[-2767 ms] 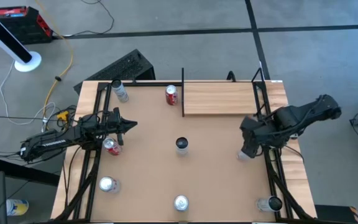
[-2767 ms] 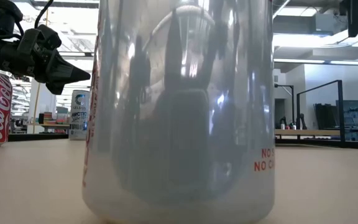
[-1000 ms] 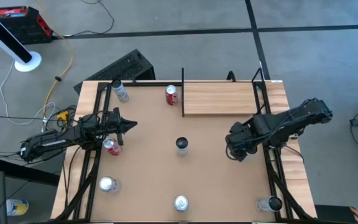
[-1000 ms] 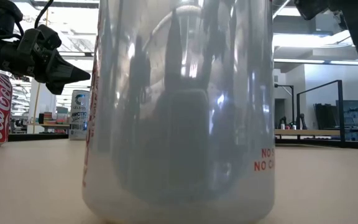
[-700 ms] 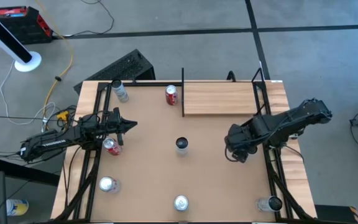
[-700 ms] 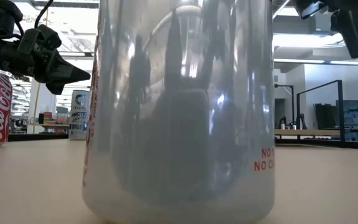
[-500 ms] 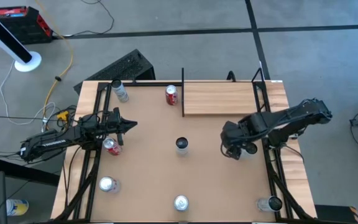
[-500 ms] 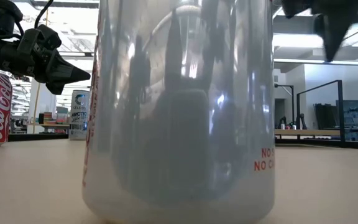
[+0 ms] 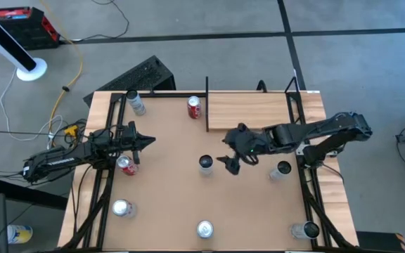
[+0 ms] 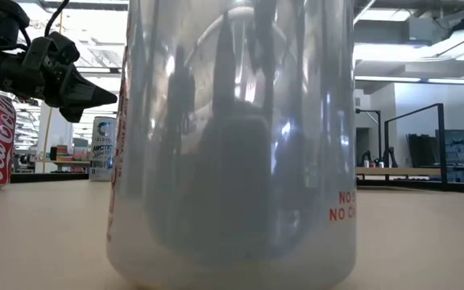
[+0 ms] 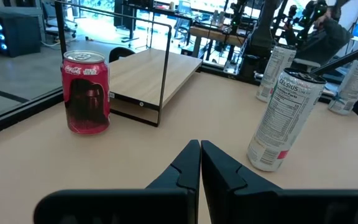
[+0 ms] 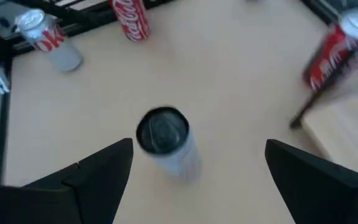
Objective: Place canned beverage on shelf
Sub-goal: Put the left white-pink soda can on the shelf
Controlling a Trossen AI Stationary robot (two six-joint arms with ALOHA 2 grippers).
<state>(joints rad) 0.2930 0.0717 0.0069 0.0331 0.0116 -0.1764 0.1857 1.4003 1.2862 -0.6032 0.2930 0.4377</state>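
Reaching for the centre can

Waiting near the table's left edge, the left end effector is closed tight on nothing, a red can just beside it. A silver can stands by the far left corner, another near the front left. At the table's middle stands the centre can, dark-topped and untouched. The right end effector hovers just right of it, fingers spread wide and empty. The shelf lies along the far edge towards the right corner, a red cola can against its black rail. Further cans stand at the front edge, by the right edge and at the front right corner.
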